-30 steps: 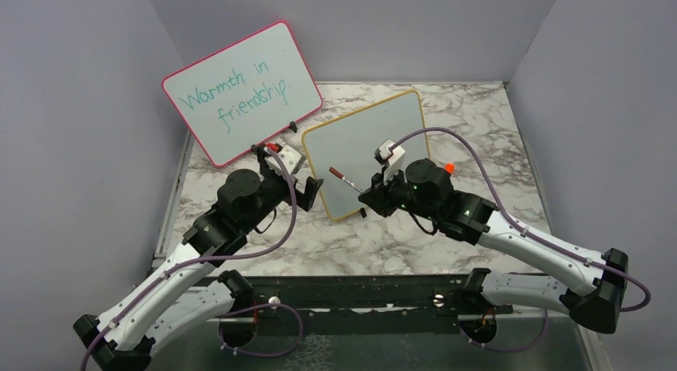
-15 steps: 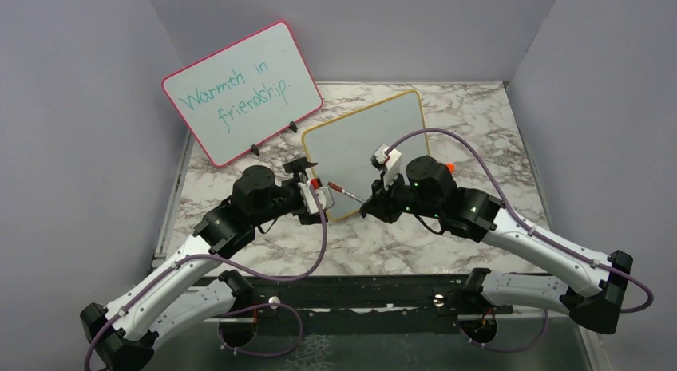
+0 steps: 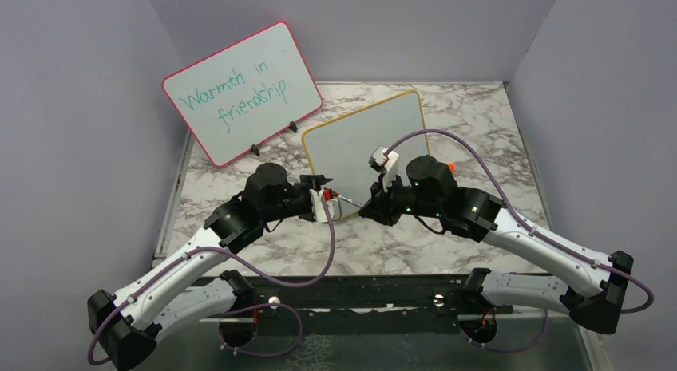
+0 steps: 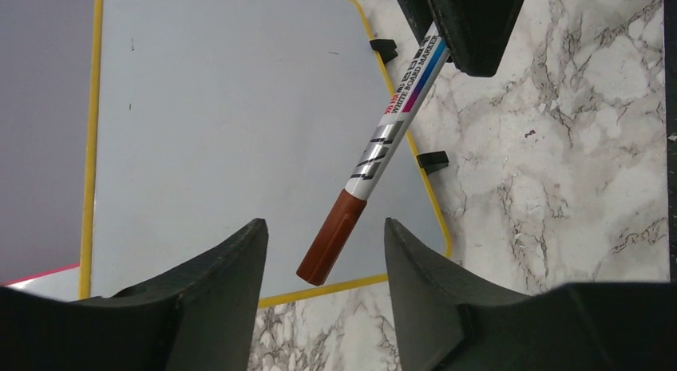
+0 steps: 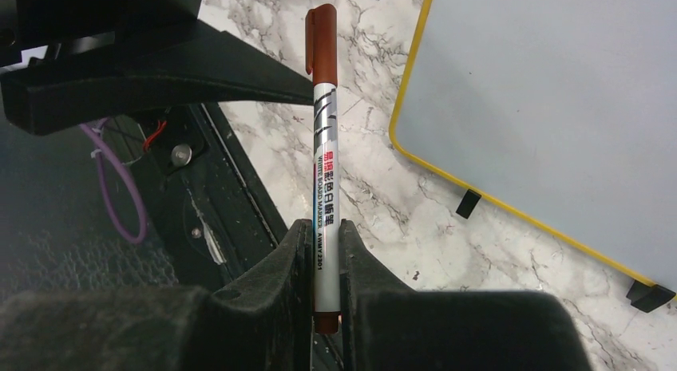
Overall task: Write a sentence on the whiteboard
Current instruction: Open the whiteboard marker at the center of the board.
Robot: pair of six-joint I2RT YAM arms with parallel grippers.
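Right gripper [image 5: 323, 231] pinched tight on a whiteboard marker [image 5: 323, 155], left gripper [image 4: 323, 239] spread wide around its cap.
Both arms meet over the near corner of the yellow-framed whiteboard [image 3: 363, 140], which sits on the marble table [image 3: 487, 124] just right of the pink-framed board [image 3: 239, 92] with teal writing. The marker's brown cap [image 4: 331, 235] points into the gap of the left gripper, and I can't tell whether either side touches it. The right gripper has the white barrel near its tail end.
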